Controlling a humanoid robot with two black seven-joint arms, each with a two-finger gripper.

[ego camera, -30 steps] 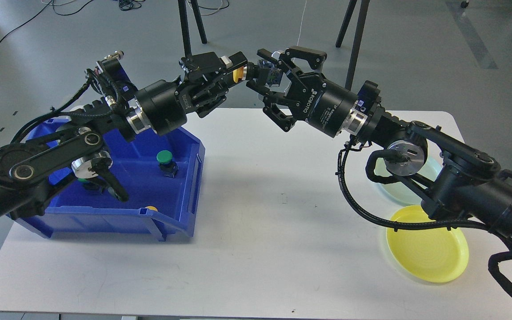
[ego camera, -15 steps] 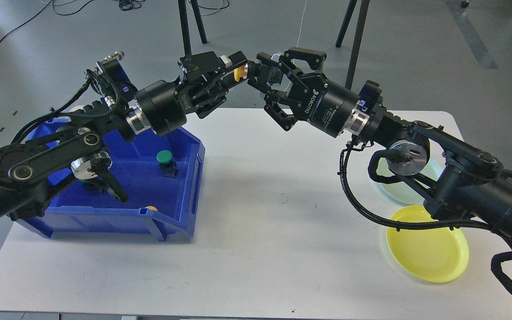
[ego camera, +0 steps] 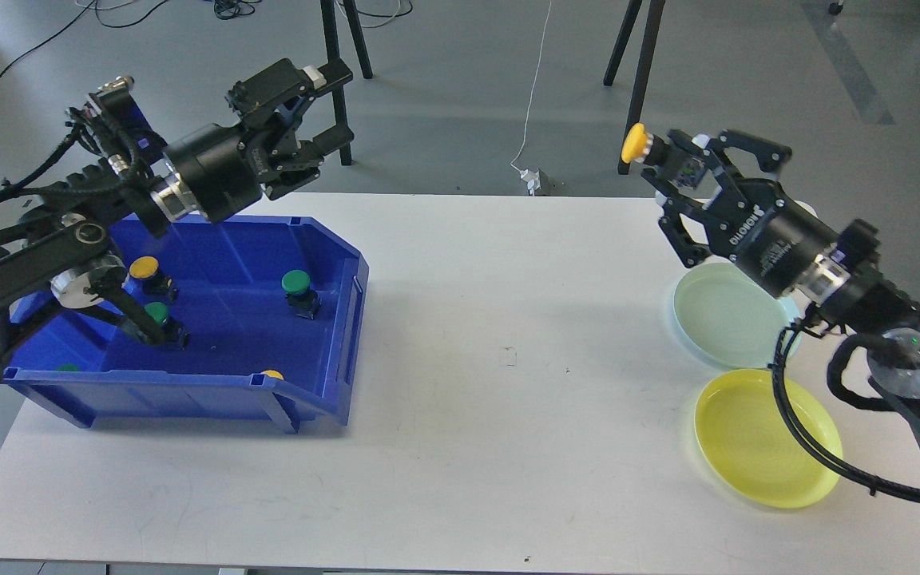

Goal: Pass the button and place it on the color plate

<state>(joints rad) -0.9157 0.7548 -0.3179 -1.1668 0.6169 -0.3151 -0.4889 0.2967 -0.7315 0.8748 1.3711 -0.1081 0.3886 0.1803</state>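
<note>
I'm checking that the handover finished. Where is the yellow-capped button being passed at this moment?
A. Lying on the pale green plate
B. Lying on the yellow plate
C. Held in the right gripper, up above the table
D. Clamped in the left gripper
C: the yellow-capped button sits in the right gripper, raised near the pale green plate, while the left gripper is open and holds nothing.

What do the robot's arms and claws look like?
Both arms are black with shiny silver rings at the joints and black cables looping beside them. The left tool and right tool are black linked metal fingers; the right one has white letters on its round body.
</note>
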